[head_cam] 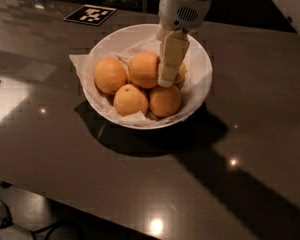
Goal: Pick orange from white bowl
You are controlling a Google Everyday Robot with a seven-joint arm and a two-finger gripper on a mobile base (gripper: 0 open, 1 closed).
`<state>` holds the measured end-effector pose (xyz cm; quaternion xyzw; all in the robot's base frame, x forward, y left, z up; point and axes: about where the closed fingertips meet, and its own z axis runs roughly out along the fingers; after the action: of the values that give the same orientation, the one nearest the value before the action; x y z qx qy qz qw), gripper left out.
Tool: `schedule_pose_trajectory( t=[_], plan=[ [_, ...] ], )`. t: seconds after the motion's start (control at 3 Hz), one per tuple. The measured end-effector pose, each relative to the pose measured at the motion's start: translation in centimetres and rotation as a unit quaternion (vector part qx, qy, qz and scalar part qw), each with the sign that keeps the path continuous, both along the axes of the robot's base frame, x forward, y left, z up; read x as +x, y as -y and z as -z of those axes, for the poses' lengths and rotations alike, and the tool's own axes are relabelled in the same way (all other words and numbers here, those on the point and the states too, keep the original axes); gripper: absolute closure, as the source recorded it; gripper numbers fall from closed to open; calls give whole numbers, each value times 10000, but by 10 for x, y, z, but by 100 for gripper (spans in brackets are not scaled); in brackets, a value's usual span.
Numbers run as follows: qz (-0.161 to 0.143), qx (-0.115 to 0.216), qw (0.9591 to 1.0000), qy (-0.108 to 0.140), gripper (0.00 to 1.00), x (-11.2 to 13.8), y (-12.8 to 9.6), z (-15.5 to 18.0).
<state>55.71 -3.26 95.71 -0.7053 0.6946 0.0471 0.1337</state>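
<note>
- Gripper (166, 82) above white bowl (202, 64), right of centre, over oranges (142, 70); open or shut: cannot tell.
- Sits well apart from table (65, 184) near edge.

Cream gripper (166, 80) above white bowl (202, 59); deep-orange orange (142, 69); black-and-white tag (90, 14) on grey table (250, 134)

dim setting, dark glossy bench (250, 134)
light spots (233, 162) glint on it; a black-and-white tag (90, 15) lies far left; the tool (166, 81) hangs over its far middle.
</note>
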Motion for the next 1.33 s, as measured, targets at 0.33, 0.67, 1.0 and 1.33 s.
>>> schedule_pose_trajectory(
  t=[0.33,0.67,1.0,1.33],
  plan=[
    [-51,-5,9998,-169,18,1,-6,13],
    [-78,-30,9996,-286,23,4,-8,24],
    [-103,-21,9991,-406,27,7,-10,34],
    [-215,10,9982,-562,45,7,-14,48]
  ],
)
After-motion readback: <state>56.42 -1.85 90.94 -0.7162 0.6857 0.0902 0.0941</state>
